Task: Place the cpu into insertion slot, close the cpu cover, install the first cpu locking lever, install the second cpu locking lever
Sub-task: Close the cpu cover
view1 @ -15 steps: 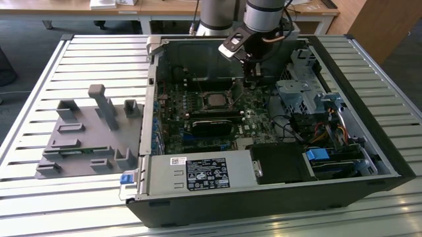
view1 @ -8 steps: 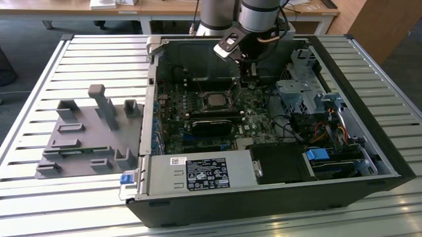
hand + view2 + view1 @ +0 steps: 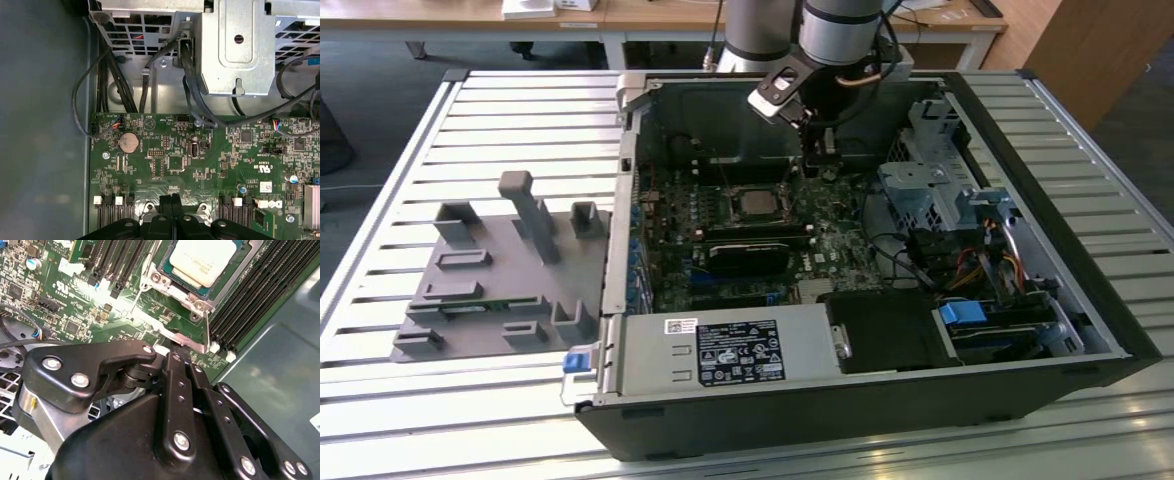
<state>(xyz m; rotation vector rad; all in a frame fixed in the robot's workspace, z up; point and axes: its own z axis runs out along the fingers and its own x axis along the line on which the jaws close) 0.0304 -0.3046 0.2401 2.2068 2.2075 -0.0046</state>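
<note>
1. Slatted metal table (image 3: 480, 100) carries an open computer case (image 3: 1067, 330). The arm (image 3: 834, 30) reaches steeply down into it, with the gripper (image 3: 821, 165) just beside the cpu (image 3: 758, 203).
2. In the second wrist view, the cpu (image 3: 202, 260) lies in the socket beside the raised cpu cover (image 3: 175, 287). The jaws are together and their tips are at the raised cover (image 3: 192, 342), I judge to push it closed.
3. In the first wrist view, the gripper (image 3: 170, 200) points down at the motherboard (image 3: 200, 170).

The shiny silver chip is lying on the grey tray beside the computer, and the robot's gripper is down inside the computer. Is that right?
Not quite. The chip isn't on the tray: it sits on the green board, with the metal frame around it, as the second wrist view shows. The gripper is down inside the computer, yes.
</note>
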